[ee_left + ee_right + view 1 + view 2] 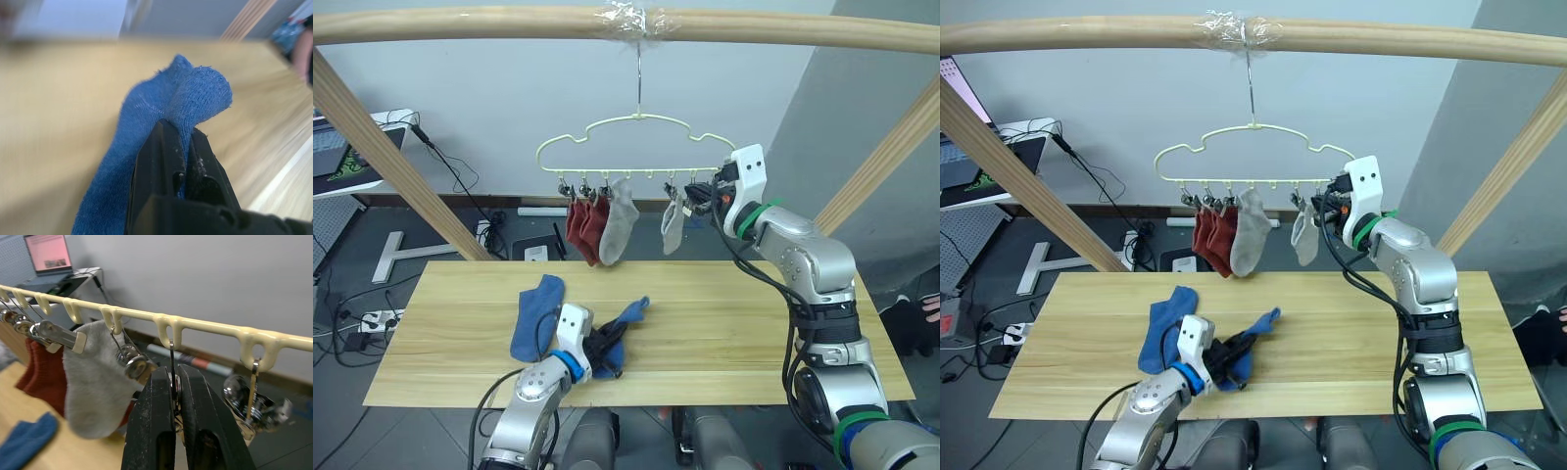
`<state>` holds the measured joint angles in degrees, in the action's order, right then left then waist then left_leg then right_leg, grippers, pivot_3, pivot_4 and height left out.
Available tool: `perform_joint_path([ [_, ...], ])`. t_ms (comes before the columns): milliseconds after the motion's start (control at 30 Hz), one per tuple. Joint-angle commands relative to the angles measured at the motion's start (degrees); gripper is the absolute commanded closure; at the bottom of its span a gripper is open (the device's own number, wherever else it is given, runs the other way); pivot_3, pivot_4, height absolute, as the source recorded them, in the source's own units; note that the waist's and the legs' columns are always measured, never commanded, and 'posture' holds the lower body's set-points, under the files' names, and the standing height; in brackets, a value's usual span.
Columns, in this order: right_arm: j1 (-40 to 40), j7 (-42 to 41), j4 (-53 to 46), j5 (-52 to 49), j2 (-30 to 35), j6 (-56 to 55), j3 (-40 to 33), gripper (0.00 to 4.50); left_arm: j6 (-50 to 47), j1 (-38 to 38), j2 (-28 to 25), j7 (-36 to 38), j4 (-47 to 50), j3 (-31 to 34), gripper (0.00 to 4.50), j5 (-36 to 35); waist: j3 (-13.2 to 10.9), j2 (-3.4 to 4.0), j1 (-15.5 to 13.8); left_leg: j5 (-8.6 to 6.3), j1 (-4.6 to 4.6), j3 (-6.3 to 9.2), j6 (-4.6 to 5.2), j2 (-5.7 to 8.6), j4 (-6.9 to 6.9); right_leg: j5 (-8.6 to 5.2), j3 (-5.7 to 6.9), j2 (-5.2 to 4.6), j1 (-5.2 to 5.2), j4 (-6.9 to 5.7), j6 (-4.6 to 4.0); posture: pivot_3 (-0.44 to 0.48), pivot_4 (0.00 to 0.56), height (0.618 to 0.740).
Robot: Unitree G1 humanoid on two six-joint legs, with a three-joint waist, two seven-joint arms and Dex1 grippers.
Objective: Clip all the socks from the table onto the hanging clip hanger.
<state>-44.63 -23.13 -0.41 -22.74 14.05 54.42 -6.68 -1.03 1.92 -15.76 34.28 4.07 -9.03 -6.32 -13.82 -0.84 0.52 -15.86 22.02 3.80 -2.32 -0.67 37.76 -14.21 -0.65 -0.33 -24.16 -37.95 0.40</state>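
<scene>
Hanging from the thick wooden frame bar (pixel 509 22): thin pale yellow wire clip hanger (pixel 636 147) with small metal clips, carrying two rust red ankle socks (pixel 585 227) and two light grey ankle socks (pixel 620 227), one nearer the right end (pixel 674 225). Right gripper (pixel 175 382) raised at the hanger's right end, black fingers pinched narrowly on a metal clip (pixel 172 378). On the long light wooden plank table (pixel 754 323): one blue ankle sock (pixel 536 315) lying flat, a second blue sock (pixel 161 132) clamped between the closed left gripper (pixel 182 147) fingers, low over the tabletop.
</scene>
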Motion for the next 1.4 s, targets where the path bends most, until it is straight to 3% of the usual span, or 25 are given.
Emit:
perform_joint_path([
  [33, -2.86, 2.75, 0.99, -4.75, 0.32, 10.89, -5.85, 4.50, 4.53, -3.21, 1.47, -2.08, 5.18, -2.00, 4.49, 2.71, 0.00, 0.01, -0.25, 0.00, 0.01, -0.01, 0.00, 0.01, -0.01, 0.00, -0.01, 0.00, 0.00, 0.01, -0.01, 0.037, 0.242, 0.740],
  [167, -7.86, 7.79, 3.92, -9.27, -2.92, 22.17, -14.70, 4.50, 7.23, -8.48, 3.41, -5.60, 5.70, -3.60, 4.49, 7.15, 0.00, 0.00, -0.42, -0.01, 0.12, -0.04, 0.01, 0.06, 0.01, 0.05, -0.02, -0.01, -0.01, 0.12, -0.06, 0.030, 0.232, 0.740],
  [467, -12.13, 12.93, 6.08, -11.88, -5.37, 31.17, -23.56, 4.50, 12.23, -12.01, 5.03, -10.56, 1.13, -4.47, 4.49, 11.61, 0.01, 0.02, -0.39, -0.11, 0.18, -0.31, 0.20, 0.04, -0.01, 0.16, 0.06, 0.00, -0.04, 0.09, -0.23, 0.020, 0.218, 0.740],
  [1167, -12.72, 15.93, 3.59, -12.81, -8.31, 35.59, -27.37, 4.50, 16.73, -16.76, 6.35, -12.06, -3.93, -4.08, 4.49, 11.42, 0.03, 0.01, -0.38, -0.11, 0.28, -0.40, 0.20, 0.07, 0.09, 0.17, 0.04, 0.02, -0.10, 0.04, -0.22, 0.009, 0.200, 0.740],
  [1400, -12.97, 16.64, 3.18, -12.58, -8.98, 36.43, -28.57, 4.50, 19.70, -17.00, 4.95, -13.00, -3.84, -4.47, 4.49, 14.75, 0.03, 0.01, -0.38, -0.11, 0.28, -0.40, 0.20, 0.06, 0.09, 0.17, 0.05, 0.02, -0.10, 0.03, -0.22, 0.006, 0.199, 0.740],
])
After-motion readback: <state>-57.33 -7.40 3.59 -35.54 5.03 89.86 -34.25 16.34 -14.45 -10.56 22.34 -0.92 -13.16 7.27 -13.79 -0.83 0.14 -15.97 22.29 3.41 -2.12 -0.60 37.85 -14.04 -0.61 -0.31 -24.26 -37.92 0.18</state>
